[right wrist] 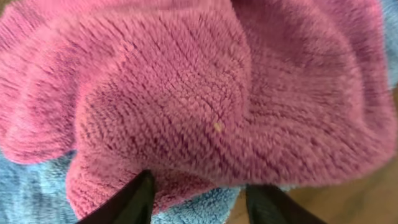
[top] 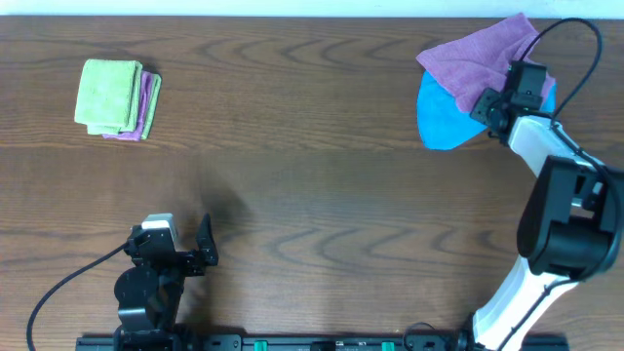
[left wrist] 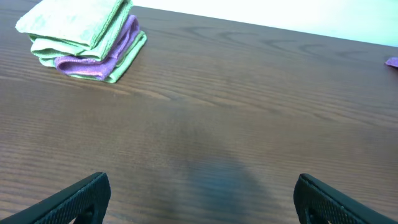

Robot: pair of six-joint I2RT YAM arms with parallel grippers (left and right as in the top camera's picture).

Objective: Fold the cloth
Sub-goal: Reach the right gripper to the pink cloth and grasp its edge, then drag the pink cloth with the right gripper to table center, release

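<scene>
A crumpled purple-pink cloth (top: 478, 54) lies on top of a blue cloth (top: 437, 117) at the far right of the table. My right gripper (top: 485, 105) is down at the near edge of this pile. In the right wrist view the pink cloth (right wrist: 186, 93) fills the frame, and the blue cloth (right wrist: 31, 193) shows beneath it. The right gripper (right wrist: 199, 200) is closing, with the pink cloth's edge and a bit of blue cloth between its fingers. My left gripper (top: 207, 244) is open and empty near the front left, and the left wrist view (left wrist: 199, 202) shows bare wood between its fingers.
A folded stack of green and purple cloths (top: 117, 97) sits at the back left and also shows in the left wrist view (left wrist: 84, 37). The wooden table (top: 312, 175) spans the view. The right arm's black cable loops above the pile.
</scene>
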